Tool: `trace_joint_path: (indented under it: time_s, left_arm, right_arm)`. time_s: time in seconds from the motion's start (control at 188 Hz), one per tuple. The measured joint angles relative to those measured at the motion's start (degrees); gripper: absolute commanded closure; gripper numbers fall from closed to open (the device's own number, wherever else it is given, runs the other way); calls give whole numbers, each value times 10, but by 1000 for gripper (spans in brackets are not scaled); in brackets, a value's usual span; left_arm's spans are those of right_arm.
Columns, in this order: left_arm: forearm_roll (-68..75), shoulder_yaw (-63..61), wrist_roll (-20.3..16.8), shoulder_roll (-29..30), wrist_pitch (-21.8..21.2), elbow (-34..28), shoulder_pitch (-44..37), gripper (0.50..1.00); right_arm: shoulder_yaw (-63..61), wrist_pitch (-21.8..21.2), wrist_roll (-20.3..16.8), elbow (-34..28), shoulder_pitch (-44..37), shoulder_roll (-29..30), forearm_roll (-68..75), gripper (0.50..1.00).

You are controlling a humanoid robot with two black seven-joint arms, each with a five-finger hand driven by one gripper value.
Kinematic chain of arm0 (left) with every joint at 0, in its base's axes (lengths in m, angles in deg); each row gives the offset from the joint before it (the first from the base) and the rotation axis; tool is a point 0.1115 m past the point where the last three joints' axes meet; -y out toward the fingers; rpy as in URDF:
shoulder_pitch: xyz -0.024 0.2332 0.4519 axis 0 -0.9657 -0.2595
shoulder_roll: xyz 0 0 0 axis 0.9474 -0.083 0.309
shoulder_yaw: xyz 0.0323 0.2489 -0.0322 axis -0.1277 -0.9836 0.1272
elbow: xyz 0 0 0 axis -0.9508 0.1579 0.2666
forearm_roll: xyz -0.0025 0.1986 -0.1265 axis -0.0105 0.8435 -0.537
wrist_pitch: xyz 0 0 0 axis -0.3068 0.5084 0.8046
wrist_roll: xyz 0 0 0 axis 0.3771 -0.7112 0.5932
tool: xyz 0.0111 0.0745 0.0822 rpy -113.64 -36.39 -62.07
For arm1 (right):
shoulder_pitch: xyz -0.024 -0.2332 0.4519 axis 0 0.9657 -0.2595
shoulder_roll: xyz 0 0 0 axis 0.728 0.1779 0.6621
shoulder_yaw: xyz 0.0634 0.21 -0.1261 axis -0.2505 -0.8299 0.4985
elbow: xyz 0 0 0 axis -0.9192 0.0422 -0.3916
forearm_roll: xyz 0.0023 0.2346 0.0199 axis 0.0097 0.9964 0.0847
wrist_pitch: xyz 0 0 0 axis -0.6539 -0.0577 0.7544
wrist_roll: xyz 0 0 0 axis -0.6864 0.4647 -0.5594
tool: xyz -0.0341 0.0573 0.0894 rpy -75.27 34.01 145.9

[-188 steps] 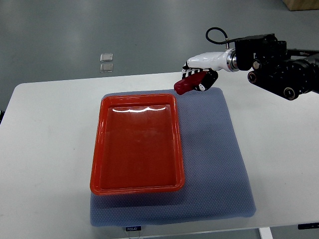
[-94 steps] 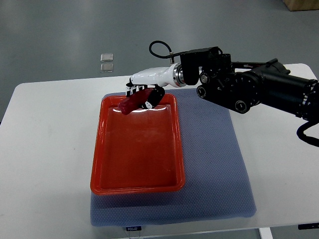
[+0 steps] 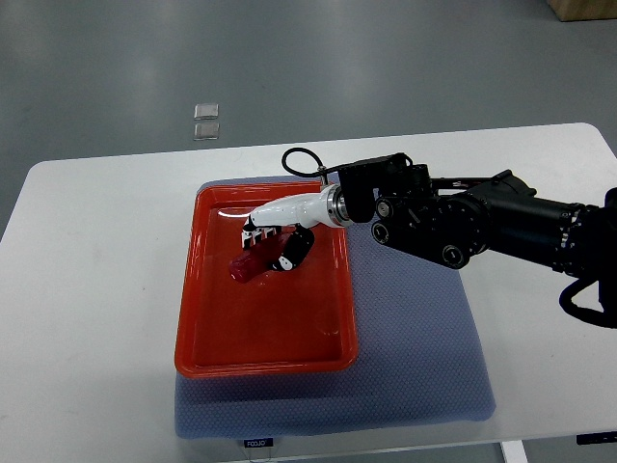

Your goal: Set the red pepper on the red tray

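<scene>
The red tray (image 3: 202,338) lies on a blue-grey mat in the middle of the white table. My right hand (image 3: 272,241) reaches in from the right on a black arm and hovers over the tray's upper half. Its white and black fingers are curled around the dark red pepper (image 3: 249,263). The pepper's lower left end pokes out past the fingers, low over the tray floor; whether it touches the floor I cannot tell. The left arm does not show.
The blue-grey mat (image 3: 415,357) extends right of and below the tray. White table (image 3: 96,289) surrounds it, with its far edge near the top. Two small clear squares (image 3: 205,121) lie on the floor beyond.
My right hand has carried the pepper leftward from the mat's far right corner, over the tray's far rim, then down toward the tray's middle.
</scene>
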Motion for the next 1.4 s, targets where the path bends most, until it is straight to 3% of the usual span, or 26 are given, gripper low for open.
trace_joint_path:
  time_s: [0.08, 0.133, 0.197, 0.511, 0.58, 0.942, 1.16, 1.24, 1.4]
  left_arm:
    - [0, 0, 0, 0, 0, 0, 0, 500]
    - [0, 0, 0, 0, 0, 0, 0, 500]
    - [0, 0, 0, 0, 0, 0, 0, 500]
    - [0, 0, 0, 0, 0, 0, 0, 500]
    - [0, 0, 0, 0, 0, 0, 0, 500]
    - [0, 0, 0, 0, 0, 0, 0, 500]
    - [0, 0, 0, 0, 0, 0, 0, 500]
    - [0, 0, 0, 0, 0, 0, 0, 500]
    - [0, 0, 0, 0, 0, 0, 0, 500]
  right_arm:
    - [0, 2, 0, 1, 6, 0, -2, 805]
    - [1, 2, 0, 2, 9, 0, -2, 699]
    - [1, 3, 0, 3, 11, 0, -2, 652]
    - [1, 3, 0, 3, 10, 0, 1, 640]
    - [0, 3, 0, 3, 9, 0, 2, 587]
    - [-16, 44, 2, 4, -15, 0, 15, 587]
    - [-89, 65, 3, 25, 1, 0, 110, 587]
    - [-126, 81, 3, 32, 15, 0, 159, 587]
    - [-225, 154, 3, 46, 54, -2, 236, 587]
